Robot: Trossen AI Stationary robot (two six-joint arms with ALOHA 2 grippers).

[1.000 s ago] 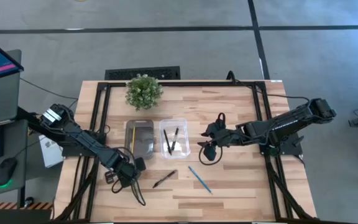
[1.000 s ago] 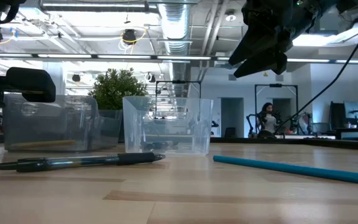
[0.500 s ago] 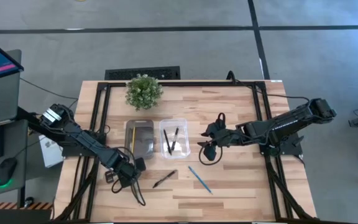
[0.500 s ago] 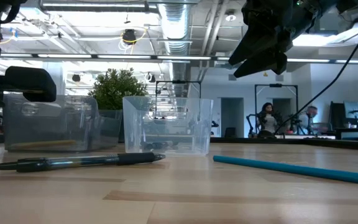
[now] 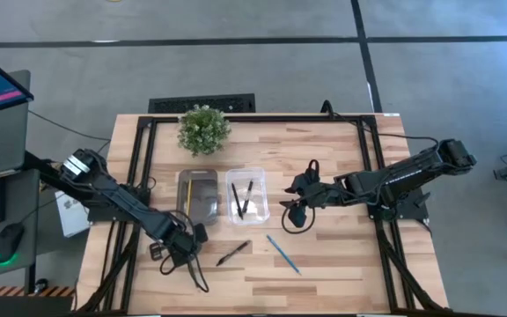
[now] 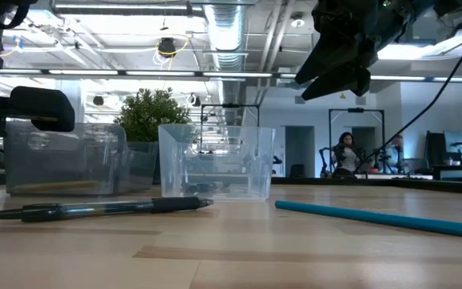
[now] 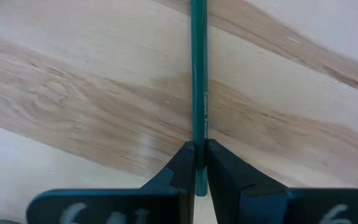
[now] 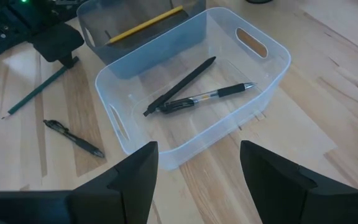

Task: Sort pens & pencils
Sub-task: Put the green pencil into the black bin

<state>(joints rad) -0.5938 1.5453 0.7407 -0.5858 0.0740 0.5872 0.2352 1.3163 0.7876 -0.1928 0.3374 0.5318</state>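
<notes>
left gripper (image 7: 196,163): fingers pinched on the dark green pencil (image 7: 198,81), low over the bench (image 5: 341,264) near its front-left corner, in front of the grey bin
right gripper (image 8: 194,168): fingers spread wide, nothing between them; hovers above the bench just right of the clear bin, raised well off the wood in the low view
dark green pencil: gripped near one end, the rest pointing away from the left gripper over the wood; can't tell if the far tip touches the bench
yellow pencil (image 8: 145,24): lies inside the grey bin (image 5: 198,195), along its floor
blue pencil (image 5: 282,253): loose on the bench, diagonal, toward the front edge, right of centre, in front of the right gripper
pens in bin (image 8: 188,89): two dark pens inside the clear bin (image 8: 261,74), crossing or touching near one end
loose pen (image 5: 232,254): black, flat on the bench in front of the clear bin, between the left gripper and the blue pencil, apart from both
bins: grey and clear side by side at bench centre, grey on the left
plant (image 5: 203,129): small potted green plant near the back edge, behind the grey bin
background: a person (image 6: 345,152) visible far off in the room in the low view
</notes>
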